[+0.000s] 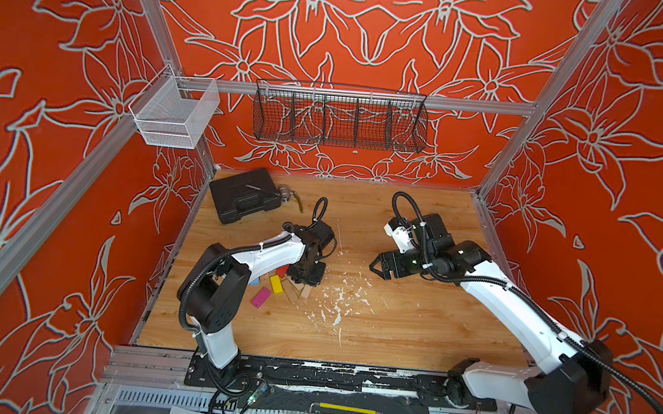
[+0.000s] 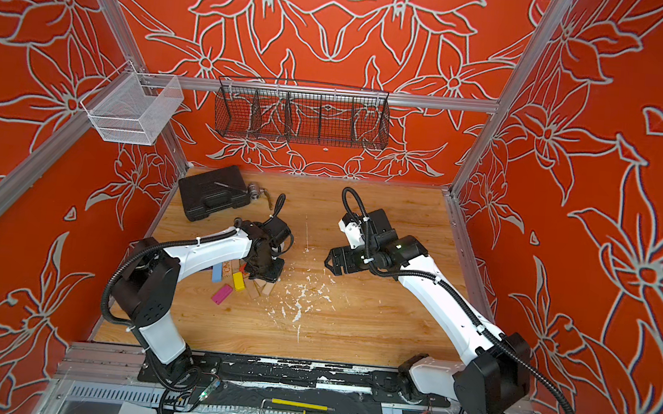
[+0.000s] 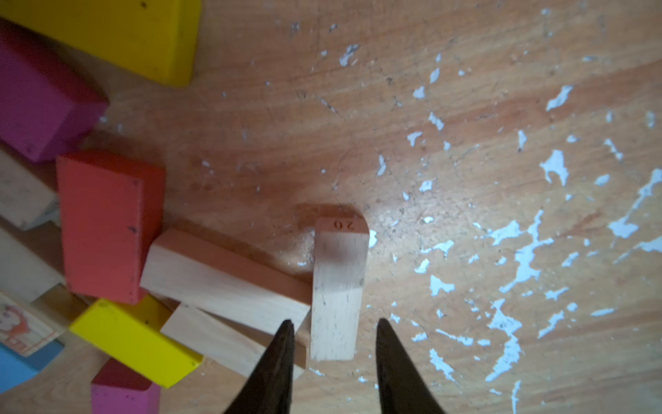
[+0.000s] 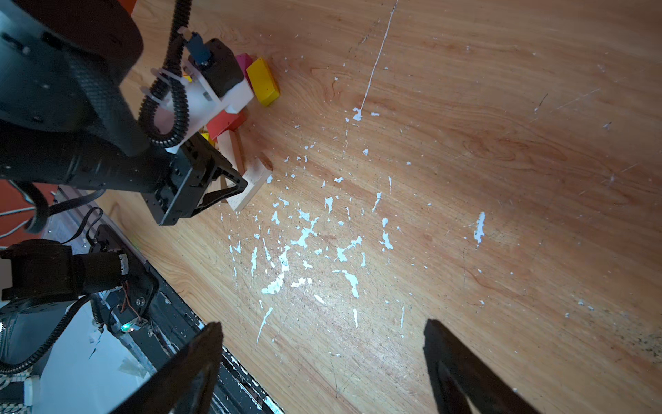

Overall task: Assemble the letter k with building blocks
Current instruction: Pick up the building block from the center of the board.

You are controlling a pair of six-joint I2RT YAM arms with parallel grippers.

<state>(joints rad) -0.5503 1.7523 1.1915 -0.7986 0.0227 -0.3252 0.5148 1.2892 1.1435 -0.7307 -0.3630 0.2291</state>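
The building blocks lie in a loose heap on the wooden table's left half in both top views: a yellow one (image 1: 276,284), a magenta one (image 1: 261,297), a blue one (image 2: 216,273) and pale wood ones (image 1: 306,292). My left gripper (image 1: 307,275) points down at the heap's right edge. In the left wrist view my left gripper (image 3: 335,322) straddles the end of a pale block (image 3: 338,272) stamped 20, with a narrow gap on each side. A red block (image 3: 104,225) and another pale bar (image 3: 222,276) lie beside it. My right gripper (image 1: 375,267) hovers open and empty over bare table (image 4: 322,329).
A black case (image 1: 242,200) lies at the back left with a small metal part (image 1: 284,193) beside it. White paint flecks (image 1: 338,298) speckle the table's middle. A black wire basket (image 1: 339,120) and a white mesh basket (image 1: 174,112) hang on the frame. A yellow-handled tool (image 1: 345,409) rests by the front rail.
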